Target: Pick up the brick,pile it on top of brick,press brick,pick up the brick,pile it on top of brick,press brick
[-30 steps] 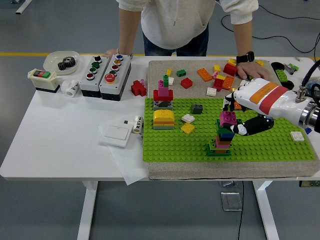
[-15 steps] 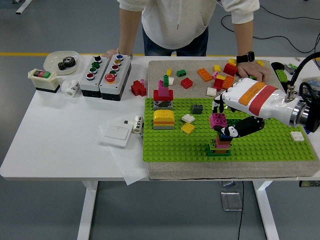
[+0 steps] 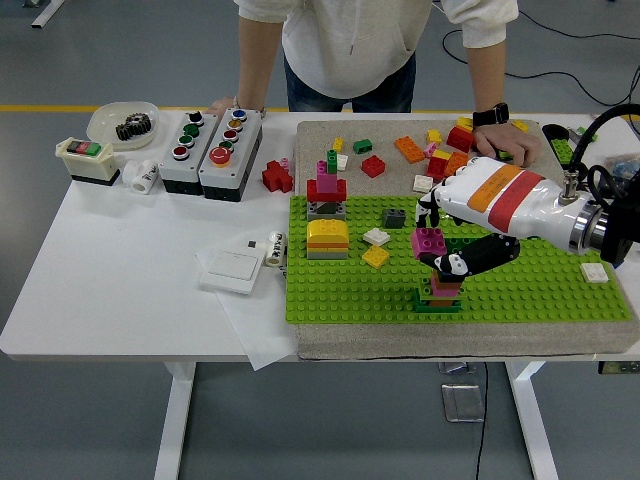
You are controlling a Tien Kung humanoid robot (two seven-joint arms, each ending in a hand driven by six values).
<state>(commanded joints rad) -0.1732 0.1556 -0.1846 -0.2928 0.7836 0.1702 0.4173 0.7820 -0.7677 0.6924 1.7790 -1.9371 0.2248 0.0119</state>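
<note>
Right hand (image 3: 452,228) reaching in from the right over the green baseplate (image 3: 520,295), white shell with an orange and a red band. Fingers (image 3: 428,206) in view at the top of the magenta brick (image 3: 429,241), thumb (image 3: 462,262) curled under and just right of it; closed on the brick, pinched between fingertips above and thumb below. Brick held just above the stack (image 3: 440,290), slightly left of its top; hard to tell whether touching the top layer, since thumb covers that join. Stack's upper layers partly masked by the thumb; only pink, orange and green lower layers clear. Forearm cut off at the right edge. Left arm nowhere in view.

Second tower (image 3: 327,185) standing at the baseplate's far left corner, yellow block (image 3: 327,238) just in front of it. Loose bricks (image 3: 440,152) scattered on the grey mat (image 3: 320,135) behind. Person (image 3: 350,40) at the far side, cut off at the top, one hand (image 3: 508,142) resting on the mat among the bricks, the other at the table (image 3: 110,270) edge behind the button boxes (image 3: 210,140).
</note>
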